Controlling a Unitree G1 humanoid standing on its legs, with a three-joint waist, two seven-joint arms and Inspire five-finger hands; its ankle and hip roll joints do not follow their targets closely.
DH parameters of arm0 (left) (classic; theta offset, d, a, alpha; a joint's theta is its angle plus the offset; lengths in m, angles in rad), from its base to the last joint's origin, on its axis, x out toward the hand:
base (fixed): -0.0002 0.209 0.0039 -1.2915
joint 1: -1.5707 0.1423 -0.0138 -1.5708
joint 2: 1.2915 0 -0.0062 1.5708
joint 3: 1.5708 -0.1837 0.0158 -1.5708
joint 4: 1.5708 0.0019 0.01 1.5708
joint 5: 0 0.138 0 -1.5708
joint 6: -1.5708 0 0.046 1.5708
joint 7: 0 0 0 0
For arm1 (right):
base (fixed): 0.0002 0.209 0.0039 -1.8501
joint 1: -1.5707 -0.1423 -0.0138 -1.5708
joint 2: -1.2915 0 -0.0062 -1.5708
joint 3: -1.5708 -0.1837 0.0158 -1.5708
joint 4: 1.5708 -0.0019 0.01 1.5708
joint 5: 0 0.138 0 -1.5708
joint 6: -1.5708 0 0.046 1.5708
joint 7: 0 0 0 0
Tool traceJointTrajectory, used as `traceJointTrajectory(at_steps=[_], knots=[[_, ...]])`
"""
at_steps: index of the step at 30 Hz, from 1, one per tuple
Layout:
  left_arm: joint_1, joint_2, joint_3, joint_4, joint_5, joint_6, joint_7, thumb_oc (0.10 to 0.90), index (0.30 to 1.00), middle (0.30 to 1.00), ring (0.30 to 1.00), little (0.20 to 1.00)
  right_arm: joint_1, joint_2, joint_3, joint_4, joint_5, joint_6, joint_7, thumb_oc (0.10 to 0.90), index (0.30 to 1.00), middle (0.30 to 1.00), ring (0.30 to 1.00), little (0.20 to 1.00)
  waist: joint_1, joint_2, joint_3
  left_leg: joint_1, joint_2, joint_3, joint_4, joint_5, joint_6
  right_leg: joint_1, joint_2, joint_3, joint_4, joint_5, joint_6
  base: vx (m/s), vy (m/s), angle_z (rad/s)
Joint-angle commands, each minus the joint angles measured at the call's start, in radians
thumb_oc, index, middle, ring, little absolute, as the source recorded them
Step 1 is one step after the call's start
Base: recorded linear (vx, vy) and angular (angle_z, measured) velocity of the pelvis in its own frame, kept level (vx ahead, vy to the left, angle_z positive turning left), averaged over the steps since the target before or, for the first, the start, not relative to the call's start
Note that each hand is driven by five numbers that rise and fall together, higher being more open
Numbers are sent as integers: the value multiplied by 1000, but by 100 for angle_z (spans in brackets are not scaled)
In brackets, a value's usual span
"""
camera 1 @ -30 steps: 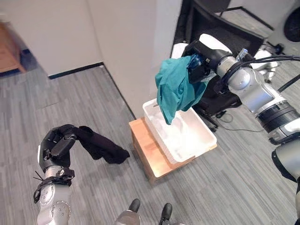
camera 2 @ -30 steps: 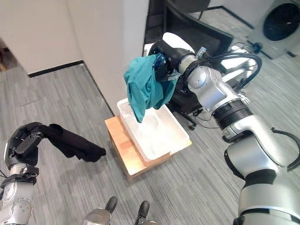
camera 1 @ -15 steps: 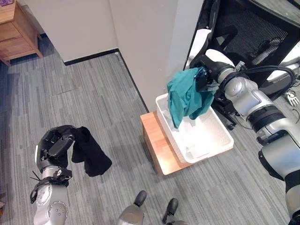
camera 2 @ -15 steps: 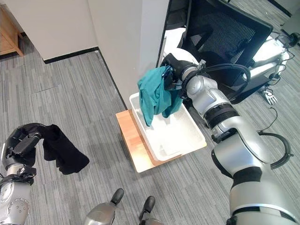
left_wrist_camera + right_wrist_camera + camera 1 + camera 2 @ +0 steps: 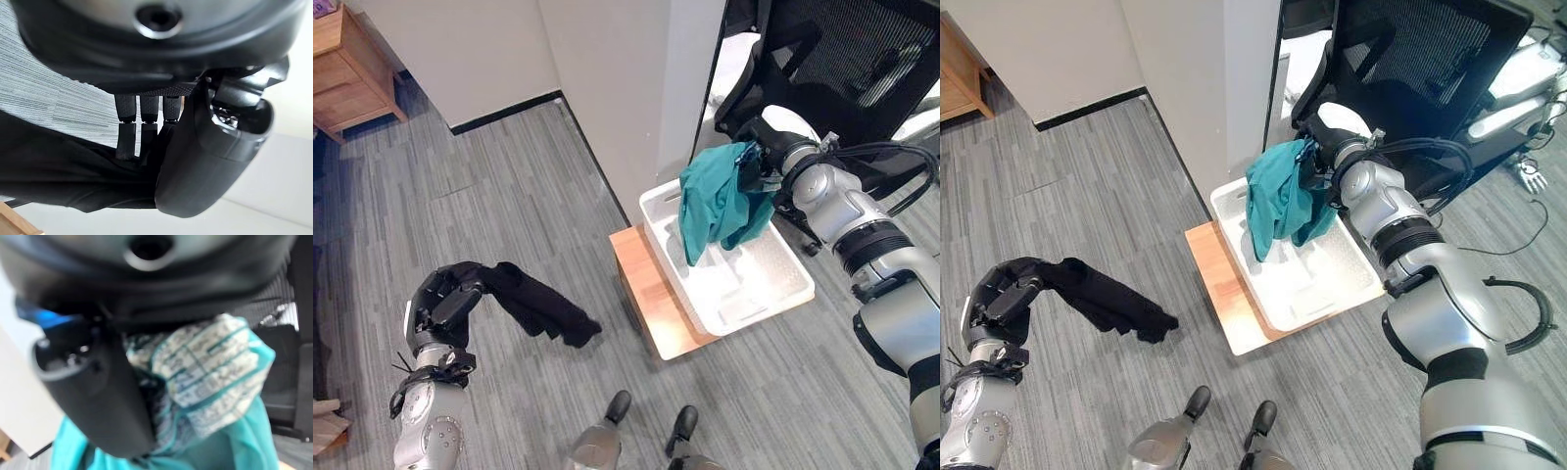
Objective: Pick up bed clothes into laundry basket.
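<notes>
My right hand (image 5: pixel 751 166) is shut on a teal cloth (image 5: pixel 717 204), which hangs down into the white laundry basket (image 5: pixel 773 294). In the right wrist view the thumb (image 5: pixel 98 391) presses on the bunched teal cloth (image 5: pixel 215 382), whose inner side is pale with a check pattern. At the lower left my left hand (image 5: pixel 450 299) is shut on a black garment (image 5: pixel 543 305) that streams out to the right above the floor. The left wrist view shows the fingers (image 5: pixel 142 137) curled into the black garment (image 5: pixel 58 171).
The basket stands on a low wooden stand (image 5: pixel 651 294) beside a white wall corner (image 5: pixel 646 98). A black mesh office chair (image 5: pixel 862 59) is behind the basket. A wooden cabinet (image 5: pixel 347 59) stands at the far left. Grey carpet (image 5: pixel 489 206) lies open between the arms.
The teal cloth has come lower and further over the basket. The black garment has swung from hanging under my left hand to trailing out to the right. The camera has shifted a little.
</notes>
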Motion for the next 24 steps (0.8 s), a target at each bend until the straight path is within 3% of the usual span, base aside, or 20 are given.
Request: traceJointTrajectory(at_steps=[1, 9, 10, 11, 24], knots=[[-70, 102, 23, -117, 2, -112, -1, 400, 300, 300, 300, 300, -163, 35, 0, -2, -15, -27, -99, 400, 300, 300, 300, 300, -15, -20, -66, -75, -13, 64, -30, 80, 7, 66, -22, 9, 6, -72, 42, 0, 0, 0], [-86, 95, 13, -129, 6, -107, 7, 400, 300, 300, 300, 300, -143, 59, 6, 61, -11, -17, -76, 400, 300, 300, 300, 300, -19, -14, -47, -92, -19, 54, -30, 85, 7, 56, -22, 8, 5, -76, 40, 0, 0, 0], [-85, 95, 9, -124, 7, -105, 7, 400, 300, 300, 300, 300, -145, 62, 18, 79, -16, -14, -66, 530, 495, 495, 495, 495, -20, -15, -46, -91, -20, 53, -30, 84, 8, 56, -22, 9, 5, -76, 40, 0, 0, 0], [-85, 95, 9, -121, 6, -104, 6, 400, 300, 300, 300, 300, -148, 64, 25, 96, -15, -14, -60, 800, 900, 900, 900, 900, -20, -15, -45, -91, -21, 52, -30, 84, 8, 56, -22, 9, 5, -75, 40, 0, 0, 0], [-95, 75, 31, -106, -39, -123, 16, 400, 300, 300, 300, 300, -210, 38, 73, 20, 32, -29, -47, 800, 900, 900, 900, 900, -38, -32, -48, -80, -17, 60, -30, 79, 6, 65, -20, 25, 3, -79, 40, 1, 0, 0]])
